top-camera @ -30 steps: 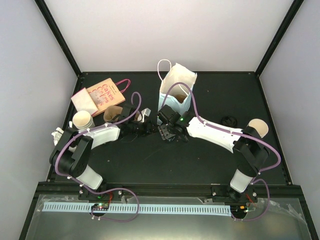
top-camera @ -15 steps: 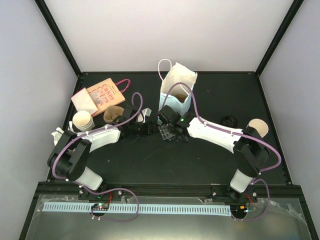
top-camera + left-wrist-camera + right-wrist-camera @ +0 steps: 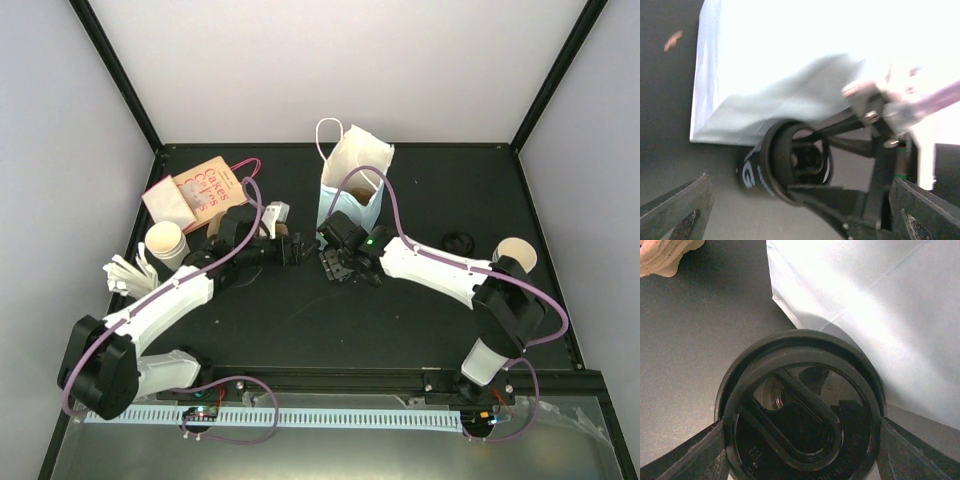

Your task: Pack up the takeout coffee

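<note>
**Cup held at the foot of the bag, not yet inside**

The right jaws are closed on the black lidded cup (image 3: 800,410), one finger (image 3: 695,457) pressed to each side of the lid; the cup sits low at the front of the white paper bag (image 3: 352,185), just beside its bottom corner and outside it; whether its base touches the desk (image 3: 300,320) cannot be told. The bag stands upright with its mouth open and its loop handle up. The left jaws stand wide apart and hold nothing; their fingers (image 3: 675,210) frame the cup from the left without touching it. A pink printed bag (image 3: 205,188) lies flat at the far left; a pale paper cup (image 3: 165,242) stands near it; another paper cup (image 3: 516,257) stands well apart at the right.
</note>
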Available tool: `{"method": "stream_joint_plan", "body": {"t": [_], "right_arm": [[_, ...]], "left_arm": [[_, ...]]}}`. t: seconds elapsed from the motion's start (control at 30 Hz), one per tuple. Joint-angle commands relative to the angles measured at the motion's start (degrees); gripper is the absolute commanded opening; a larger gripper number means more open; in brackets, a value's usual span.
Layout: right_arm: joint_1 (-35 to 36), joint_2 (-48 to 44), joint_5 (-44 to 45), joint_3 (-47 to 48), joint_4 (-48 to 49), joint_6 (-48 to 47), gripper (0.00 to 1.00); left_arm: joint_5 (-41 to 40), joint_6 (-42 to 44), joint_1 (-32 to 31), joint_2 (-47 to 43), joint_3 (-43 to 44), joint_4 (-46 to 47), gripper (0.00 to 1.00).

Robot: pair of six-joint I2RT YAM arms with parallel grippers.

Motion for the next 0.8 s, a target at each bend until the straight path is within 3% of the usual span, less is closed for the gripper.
{"method": "stream_joint_plan", "body": {"t": [0.0, 0.17, 0.77], "right_arm": [[-0.2, 4.4, -4.8, -4.4, -11.3, -0.3, 0.74], [-0.3, 4.0, -5.0, -5.1, -10.5, -0.7, 0.74], [-0.2, -1.6, -5.0, 0.5, -16.3, -2.1, 0.74]], "left_arm": [[-2.2, 8.3, 0.1, -2.6, 3.0, 7.3, 0.99], [-1.5, 9.1, 0.1, -2.6, 2.9, 10.2, 0.99], [-0.7, 8.6, 1.6, -3.3, 5.1, 3.6, 0.99]]}}
